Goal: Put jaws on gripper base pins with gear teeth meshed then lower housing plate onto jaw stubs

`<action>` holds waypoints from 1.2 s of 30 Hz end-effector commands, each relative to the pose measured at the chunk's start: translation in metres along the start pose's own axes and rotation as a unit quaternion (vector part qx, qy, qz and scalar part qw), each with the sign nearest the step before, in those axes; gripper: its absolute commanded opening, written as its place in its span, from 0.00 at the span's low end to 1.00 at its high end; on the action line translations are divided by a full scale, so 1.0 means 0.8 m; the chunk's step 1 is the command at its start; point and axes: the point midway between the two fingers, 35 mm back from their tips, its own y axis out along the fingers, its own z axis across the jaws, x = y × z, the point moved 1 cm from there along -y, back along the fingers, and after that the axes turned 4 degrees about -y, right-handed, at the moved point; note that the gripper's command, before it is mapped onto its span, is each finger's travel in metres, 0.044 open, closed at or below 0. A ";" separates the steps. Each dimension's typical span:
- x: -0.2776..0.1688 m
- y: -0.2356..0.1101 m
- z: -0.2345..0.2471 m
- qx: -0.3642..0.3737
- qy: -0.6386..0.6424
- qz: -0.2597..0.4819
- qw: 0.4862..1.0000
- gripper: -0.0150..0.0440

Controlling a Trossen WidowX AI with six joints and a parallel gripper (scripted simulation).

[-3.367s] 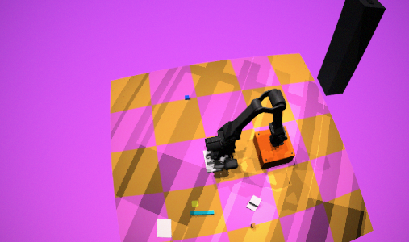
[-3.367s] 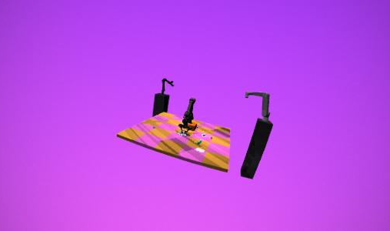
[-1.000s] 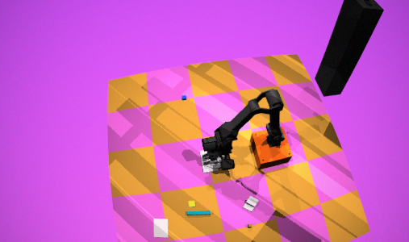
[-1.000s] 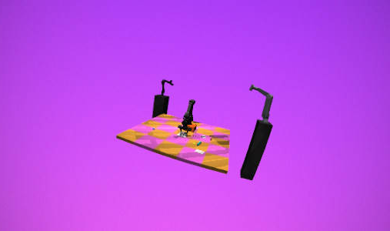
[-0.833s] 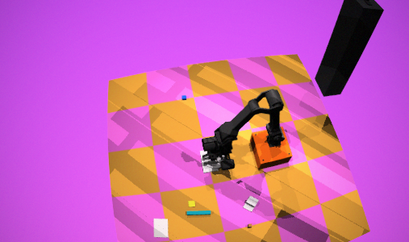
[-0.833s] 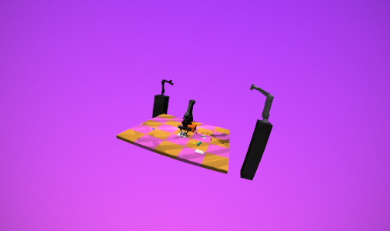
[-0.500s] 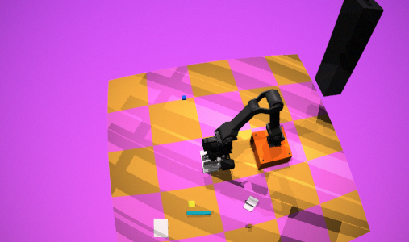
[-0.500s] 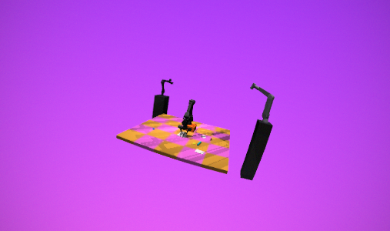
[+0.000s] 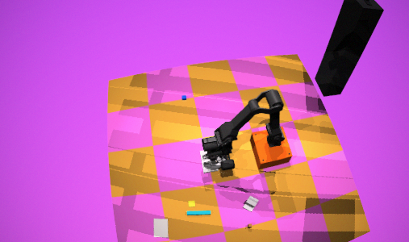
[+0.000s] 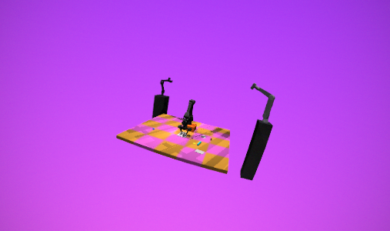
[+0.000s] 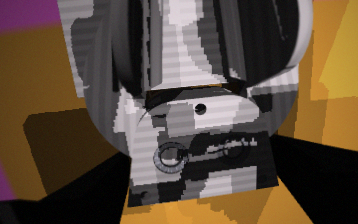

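The grey-white housing plate point(image 11: 215, 187) lies over the near end of the gripper base, with a small dark hole near its rounded edge and two ring-shaped marks on its face. The pale gripper base point(image 11: 100, 107) point(image 9: 207, 167) shows around it. Two long curved jaws point(image 11: 130, 45) point(image 11: 275, 40) run from the plate towards the top of the wrist view. Their teeth and the pins are hidden. My gripper point(image 11: 196, 149) point(image 9: 219, 155) point(image 10: 184, 131) is open, its black fingers close beside the plate's left and right edges. Deep shadow hides whether they touch and whether the plate is level.
A pale sheet point(image 9: 160, 227), cyan bar point(image 9: 198, 213), yellow square point(image 9: 191, 203), grey-white block point(image 9: 251, 203) and small brown block point(image 9: 249, 227) lie on the near side. A blue cube point(image 9: 184, 98) lies far off. The arm stands on an orange base point(image 9: 268, 155). Black pillars point(image 10: 256, 150) point(image 10: 160, 105) stand outside.
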 end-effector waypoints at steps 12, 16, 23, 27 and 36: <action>0.000 0.000 0.000 0.000 0.000 0.000 1.000 1.00; 0.001 -0.008 0.000 0.000 0.000 0.000 1.000 1.00; -0.001 -0.093 0.000 0.001 0.001 -0.001 1.000 1.00; 0.002 -0.086 0.000 0.000 0.001 -0.007 1.000 1.00; -0.067 -0.156 0.000 0.001 0.001 0.000 1.000 1.00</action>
